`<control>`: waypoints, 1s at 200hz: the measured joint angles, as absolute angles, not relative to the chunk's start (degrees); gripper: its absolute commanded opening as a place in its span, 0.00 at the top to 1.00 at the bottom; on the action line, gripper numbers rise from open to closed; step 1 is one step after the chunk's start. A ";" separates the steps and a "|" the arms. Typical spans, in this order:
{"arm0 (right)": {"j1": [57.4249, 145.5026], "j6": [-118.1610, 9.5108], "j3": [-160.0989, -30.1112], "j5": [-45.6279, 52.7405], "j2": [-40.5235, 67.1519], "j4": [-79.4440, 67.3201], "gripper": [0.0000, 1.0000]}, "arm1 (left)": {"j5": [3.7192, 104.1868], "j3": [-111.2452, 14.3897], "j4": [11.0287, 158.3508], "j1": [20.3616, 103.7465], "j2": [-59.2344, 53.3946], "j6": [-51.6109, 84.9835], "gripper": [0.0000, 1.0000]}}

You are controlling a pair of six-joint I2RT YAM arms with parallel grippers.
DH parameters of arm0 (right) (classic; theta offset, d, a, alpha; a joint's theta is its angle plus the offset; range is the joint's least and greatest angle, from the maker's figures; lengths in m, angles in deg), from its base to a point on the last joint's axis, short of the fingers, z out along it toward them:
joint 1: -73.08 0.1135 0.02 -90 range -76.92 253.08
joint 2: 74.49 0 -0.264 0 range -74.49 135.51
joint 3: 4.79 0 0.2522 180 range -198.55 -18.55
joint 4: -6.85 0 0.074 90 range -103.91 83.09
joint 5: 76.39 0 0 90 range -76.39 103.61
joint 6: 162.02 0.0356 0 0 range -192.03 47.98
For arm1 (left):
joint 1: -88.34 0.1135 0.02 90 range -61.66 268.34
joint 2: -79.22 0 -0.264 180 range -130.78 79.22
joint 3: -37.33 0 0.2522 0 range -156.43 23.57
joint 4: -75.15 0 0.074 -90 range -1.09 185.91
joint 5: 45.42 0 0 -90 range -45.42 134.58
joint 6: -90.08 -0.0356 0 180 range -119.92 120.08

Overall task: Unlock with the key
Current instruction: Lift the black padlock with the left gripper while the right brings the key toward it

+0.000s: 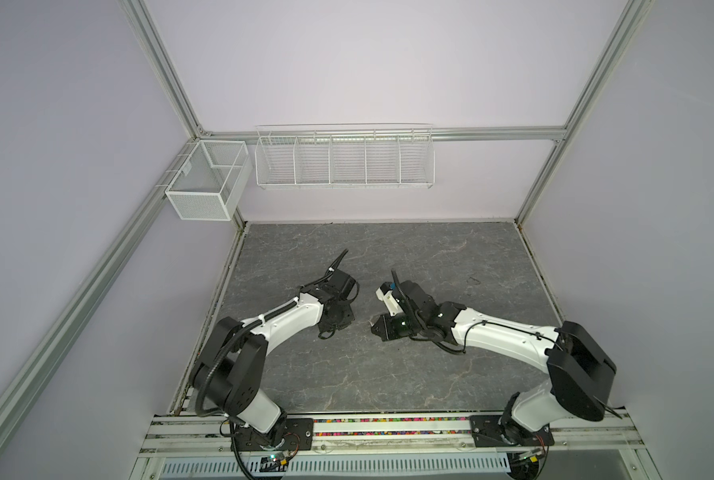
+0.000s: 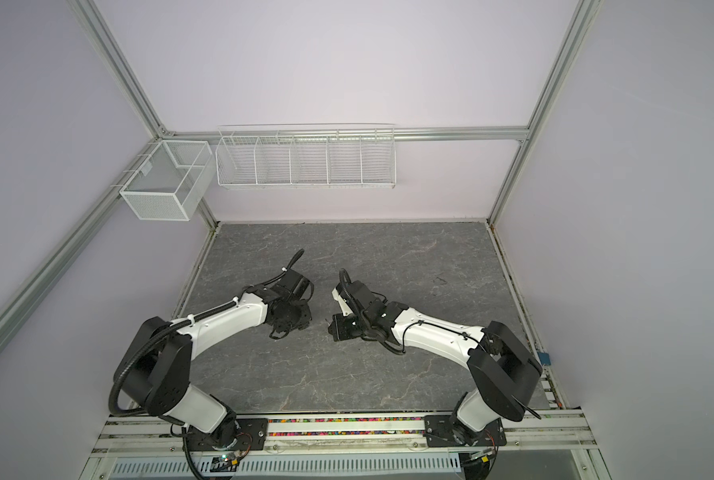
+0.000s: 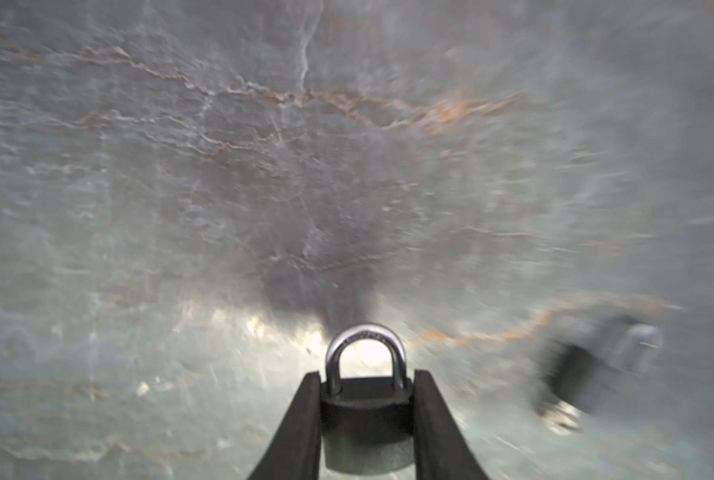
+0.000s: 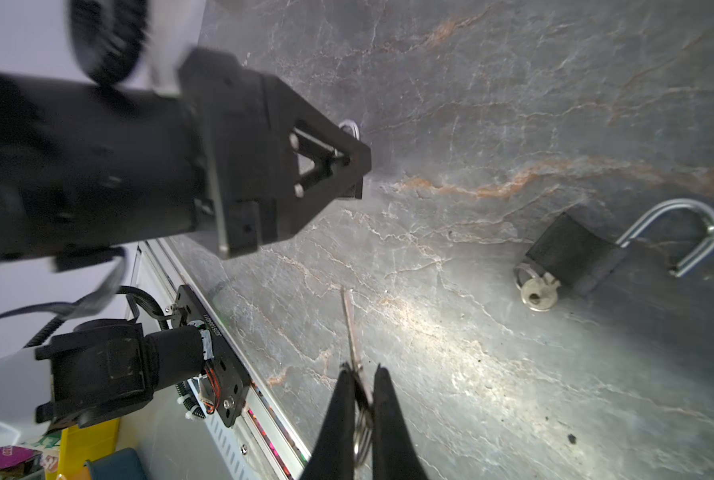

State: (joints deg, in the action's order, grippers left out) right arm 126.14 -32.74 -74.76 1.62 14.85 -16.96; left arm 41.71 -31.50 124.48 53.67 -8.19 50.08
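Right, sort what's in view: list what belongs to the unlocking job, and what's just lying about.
Job: closed padlock in left gripper; key in right gripper.
Lying about: open padlock on table, second key at its base; wire rack; mesh basket.

Open padlock (image 4: 571, 257) on grey marbled tabletop (image 4: 513, 395)

1 open padlock (image 4: 571, 257) on bare tabletop (image 4: 513, 104)

A grey table (image 2: 347, 374) seen from above
The left gripper (image 2: 285, 322) and the right gripper (image 2: 336, 328) sit close together in the middle. A small basket (image 2: 160, 195) and a long basket (image 2: 305, 166) hang at the upper left.
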 measured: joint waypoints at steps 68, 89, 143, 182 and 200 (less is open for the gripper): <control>132.06 -26.94 -75.11 9.10 16.47 -10.20 0.94 | 44.72 -28.96 119.56 53.67 3.83 61.31 1.00; 132.17 -25.68 -75.43 10.80 17.41 -8.41 0.94 | 44.94 -28.59 119.04 53.67 6.19 63.65 1.00; 131.65 -24.67 -77.84 11.87 18.81 -6.60 0.93 | 46.25 -28.59 118.01 53.67 8.37 65.62 1.00; 131.56 -24.67 -79.11 12.16 18.96 -6.20 0.93 | 46.43 -28.59 117.88 53.67 8.37 65.60 1.00; 131.52 -24.65 -79.11 12.40 18.98 -6.35 0.93 | 46.49 -28.59 117.86 53.67 8.37 65.60 1.00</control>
